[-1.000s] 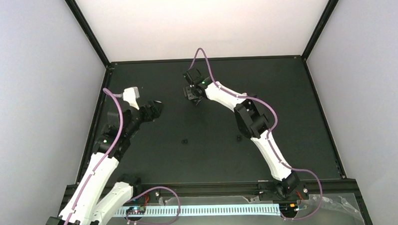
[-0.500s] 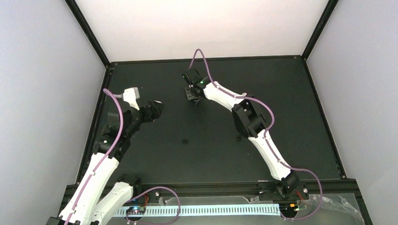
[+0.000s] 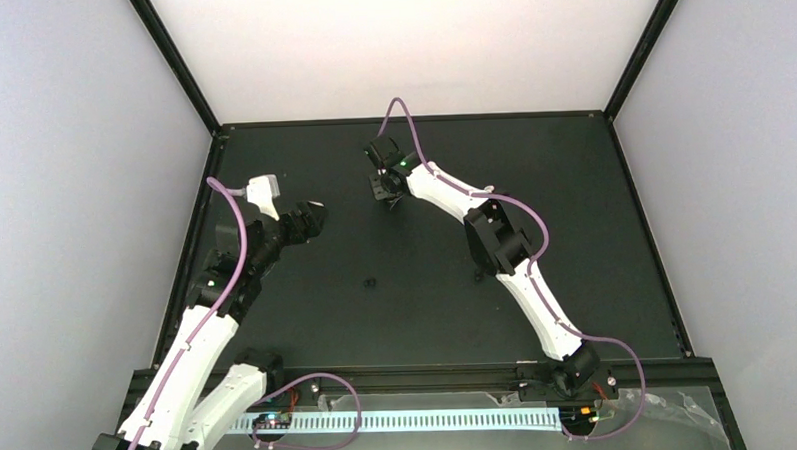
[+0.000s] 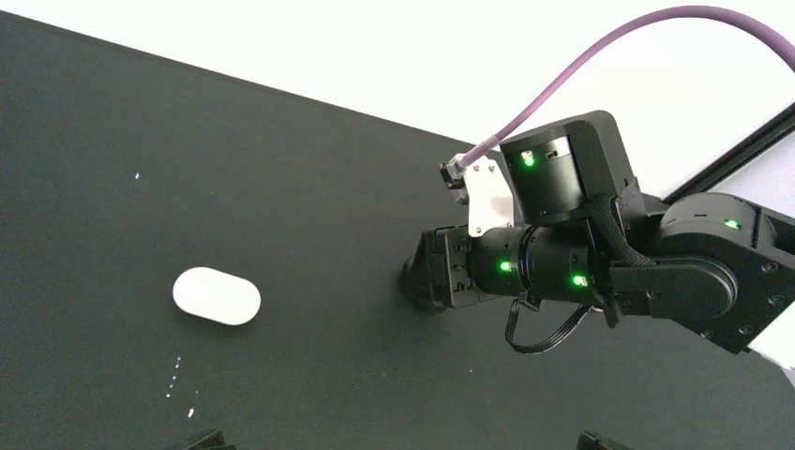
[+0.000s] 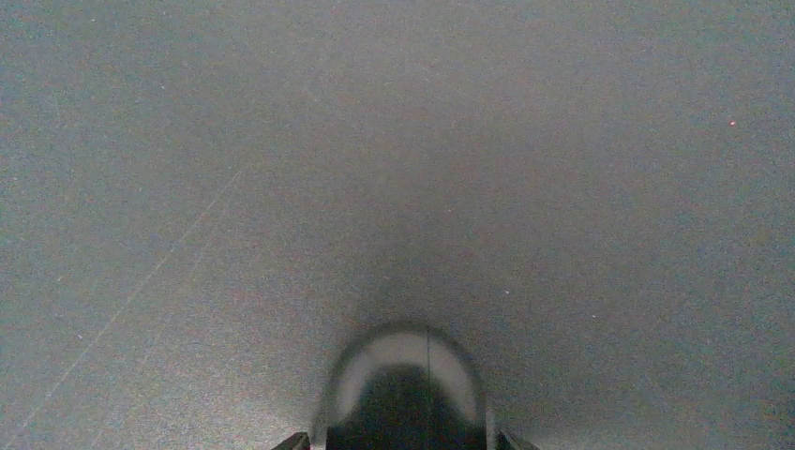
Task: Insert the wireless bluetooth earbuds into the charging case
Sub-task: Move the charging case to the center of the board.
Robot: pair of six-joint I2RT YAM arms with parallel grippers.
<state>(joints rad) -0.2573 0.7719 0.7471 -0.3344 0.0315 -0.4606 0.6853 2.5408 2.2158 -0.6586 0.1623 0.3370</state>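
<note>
Your left end effector (image 3: 314, 216) hung over the left side of the counter (image 3: 594, 208) with its jaws spread wide; only its two fingertips (image 4: 202, 439) poked in at the bottom corners of its wrist view. A white oval (image 4: 217, 296) lay flat on the counter ahead of it, touching nothing; bud or closed case, I couldn't tell. Your right end effector (image 4: 422, 279) reached to the far middle of the counter, nose down at the surface, well apart from that white oval. Its wrist view was blurred and right up against the counter; a pale-rimmed rounded shape (image 5: 403, 349) sat between its fingertips; gripping it or just straddling it, I couldn't tell. From above, two dark specks (image 3: 369, 282) sat mid-counter between the arms; too small to identify.
</note>
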